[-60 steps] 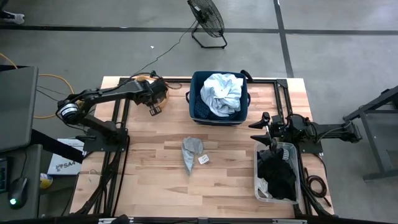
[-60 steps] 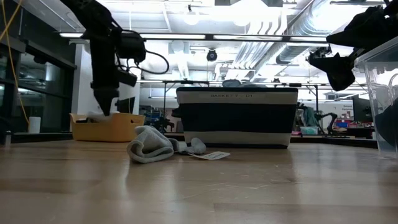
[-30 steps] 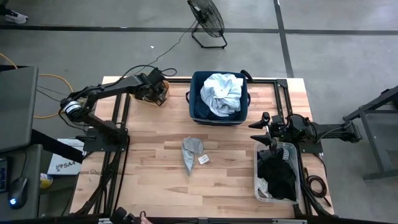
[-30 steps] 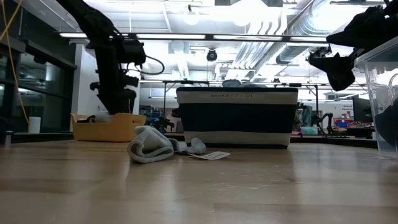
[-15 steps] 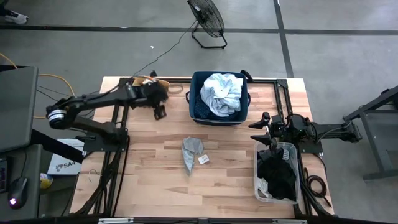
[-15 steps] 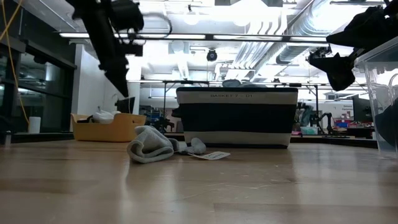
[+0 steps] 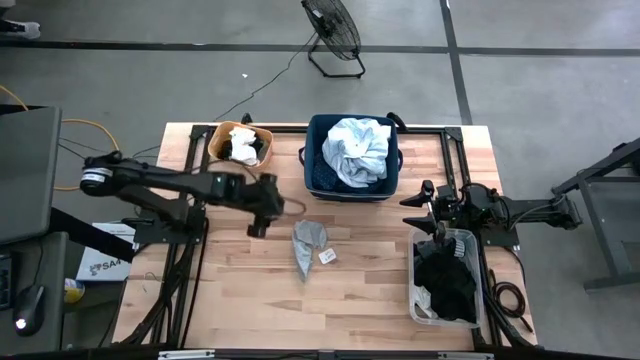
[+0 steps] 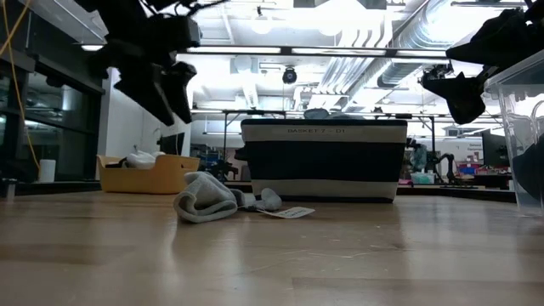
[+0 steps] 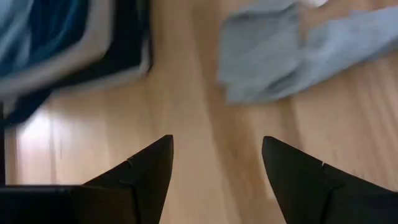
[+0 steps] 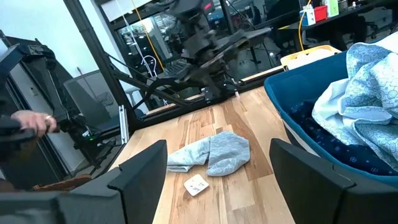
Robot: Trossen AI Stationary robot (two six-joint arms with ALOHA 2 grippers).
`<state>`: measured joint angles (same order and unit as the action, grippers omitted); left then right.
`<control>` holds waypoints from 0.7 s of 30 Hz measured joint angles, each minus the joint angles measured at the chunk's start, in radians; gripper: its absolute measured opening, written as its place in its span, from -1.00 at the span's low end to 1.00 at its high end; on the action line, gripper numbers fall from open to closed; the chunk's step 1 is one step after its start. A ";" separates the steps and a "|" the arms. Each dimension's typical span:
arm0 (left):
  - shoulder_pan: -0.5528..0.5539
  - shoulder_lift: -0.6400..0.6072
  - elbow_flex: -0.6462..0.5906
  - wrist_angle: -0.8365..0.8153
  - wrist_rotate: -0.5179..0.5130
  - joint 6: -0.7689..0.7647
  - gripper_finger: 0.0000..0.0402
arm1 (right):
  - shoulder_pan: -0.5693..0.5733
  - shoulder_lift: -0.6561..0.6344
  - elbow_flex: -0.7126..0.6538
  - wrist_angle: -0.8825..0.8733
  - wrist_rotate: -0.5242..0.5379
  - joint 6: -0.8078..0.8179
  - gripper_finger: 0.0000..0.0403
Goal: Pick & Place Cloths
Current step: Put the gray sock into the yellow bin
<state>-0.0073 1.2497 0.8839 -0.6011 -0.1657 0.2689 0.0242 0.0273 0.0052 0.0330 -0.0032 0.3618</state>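
We see the left tool (image 7: pixel 257 228) spread wide and empty, just beside the grey-green socks (image 7: pixel 308 243), which lie on the desk (image 7: pixel 360 290) near the navy bin (image 7: pixel 312 150); they're left to place. The right tool (image 7: pixel 423 197) waits open.

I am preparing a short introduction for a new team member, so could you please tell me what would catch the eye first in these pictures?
Most striking is the pale blue-white shirt heaped in the navy fabric bin at the table's far edge. On the bare wood in front of it lies a grey-green sock with a small tag beside it, and the left gripper, jaws open and empty, hangs just to its left. The right gripper waits above a clear tub of black pieces.
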 joint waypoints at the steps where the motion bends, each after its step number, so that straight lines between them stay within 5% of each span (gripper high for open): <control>1: -0.022 0.003 -0.019 0.051 0.002 0.029 0.18 | 0.000 0.000 0.000 0.000 0.000 0.000 0.37; 8: -0.093 0.055 -0.122 0.402 0.121 0.092 0.40 | 0.000 0.000 0.000 0.000 0.000 0.000 0.37; 16: -0.092 0.125 -0.124 0.498 0.173 0.014 0.94 | 0.000 0.000 0.000 -0.002 0.000 0.000 0.37; 21: -0.100 0.190 -0.125 0.536 0.219 0.010 0.96 | 0.000 0.000 0.000 -0.002 0.000 0.000 0.37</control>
<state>-0.1072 1.4393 0.7586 -0.0654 0.0536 0.2790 0.0242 0.0273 0.0052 0.0311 -0.0036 0.3618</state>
